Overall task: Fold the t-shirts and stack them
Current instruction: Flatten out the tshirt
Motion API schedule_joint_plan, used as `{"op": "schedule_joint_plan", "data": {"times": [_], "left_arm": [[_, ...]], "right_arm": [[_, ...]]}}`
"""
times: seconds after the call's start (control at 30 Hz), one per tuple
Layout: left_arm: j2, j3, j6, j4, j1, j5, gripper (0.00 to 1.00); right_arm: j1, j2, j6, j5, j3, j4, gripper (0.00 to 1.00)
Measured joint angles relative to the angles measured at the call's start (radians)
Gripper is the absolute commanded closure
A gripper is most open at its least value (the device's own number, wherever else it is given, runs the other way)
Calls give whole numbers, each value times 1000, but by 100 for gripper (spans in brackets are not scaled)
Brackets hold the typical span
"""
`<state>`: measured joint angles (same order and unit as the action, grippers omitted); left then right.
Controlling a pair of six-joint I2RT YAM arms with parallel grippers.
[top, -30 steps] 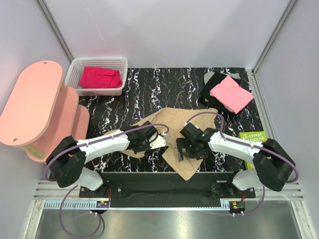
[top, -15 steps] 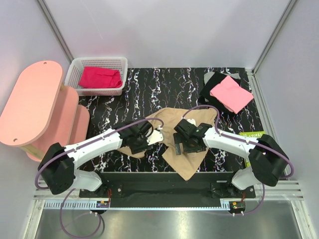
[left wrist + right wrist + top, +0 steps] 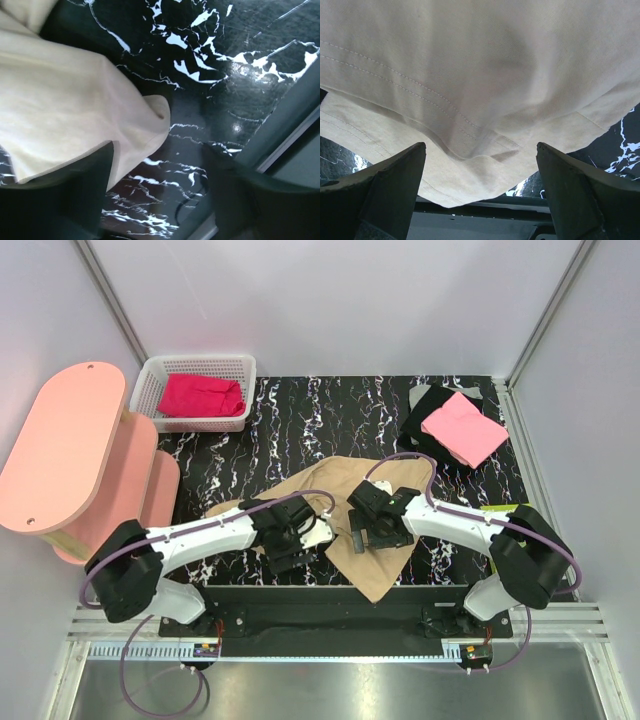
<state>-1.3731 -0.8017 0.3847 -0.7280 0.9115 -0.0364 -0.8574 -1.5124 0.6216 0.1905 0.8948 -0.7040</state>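
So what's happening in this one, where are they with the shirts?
Both arms are on the tan t-shirt, which lies rumpled and unfolded at the near middle of the table. The left end effector is open at a corner of the cloth. The right end effector is open just over it. Neither grips it. A pink t-shirt lies folded on a black t-shirt at the far right. A magenta-red t-shirt sits in the white basket.

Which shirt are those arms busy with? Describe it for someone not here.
Find the black marbled table; at the middle of its near edge lies the tan-beige t-shirt, loose and rumpled. Only it lies unfolded in the open: the magenta-red t-shirt sits in the white basket at the far left, and the pink t-shirt lies folded on the black t-shirt at the far right.
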Motion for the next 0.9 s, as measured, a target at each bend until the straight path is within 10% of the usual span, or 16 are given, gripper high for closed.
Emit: {"op": "schedule_joint_plan", "data": {"times": [0.27, 0.6, 0.9], "left_arm": [[-6, 6, -33, 42, 5, -2, 10], [-93, 6, -56, 110, 27, -16, 85], [-115, 14, -43, 161, 28, -68, 100]], "right_arm": [[0, 0, 1, -1, 0, 2, 0], [0, 0, 5, -1, -3, 13, 0], [0, 0, 3, 0, -15, 28, 0]]}}
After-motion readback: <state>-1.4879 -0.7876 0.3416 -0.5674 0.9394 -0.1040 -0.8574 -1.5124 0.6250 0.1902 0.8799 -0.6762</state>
